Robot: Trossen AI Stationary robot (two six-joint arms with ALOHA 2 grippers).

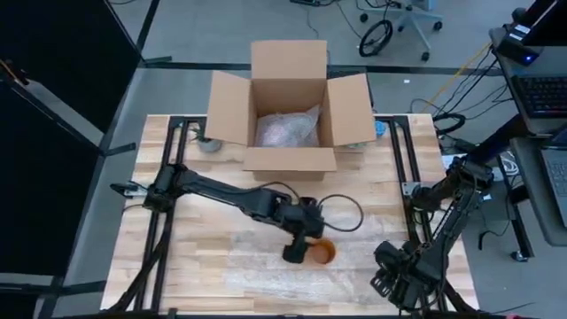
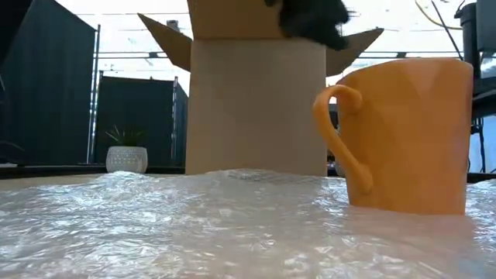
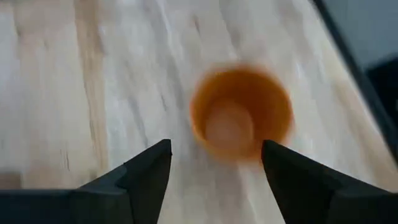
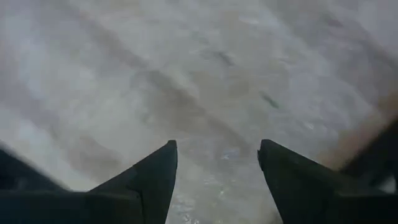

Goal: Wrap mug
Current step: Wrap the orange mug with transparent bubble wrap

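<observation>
You have the wooden table point(image 1: 204, 257) under everything, and I will place all things from the orange mug point(image 1: 324, 252). The biggest thing on the table is the cardboard box point(image 1: 290, 111); it stands open, well behind the mug, with its flaps spread and some crumpled bubble wrap inside point(image 1: 286, 130). A sheet of bubble wrap point(image 2: 155, 225) lies flat on the table, and the mug stands upright on it, as you see in the low view, with the handle point(image 2: 341, 136) turned to the side. A small potted plant point(image 2: 126, 152) shows far behind the mug, on the table beside the box.

Your left gripper point(image 1: 297, 248) is just beside the mug and a little above it, and your left wrist view looks down into the open mouth of the mug point(image 3: 241, 112). Its fingers point(image 3: 146, 171) are spread apart and they hold nothing. Your right gripper point(image 1: 392, 282) waits near the front edge of the table, apart from the mug, over the wrap. Its fingers point(image 4: 152, 174) are spread too and empty
</observation>
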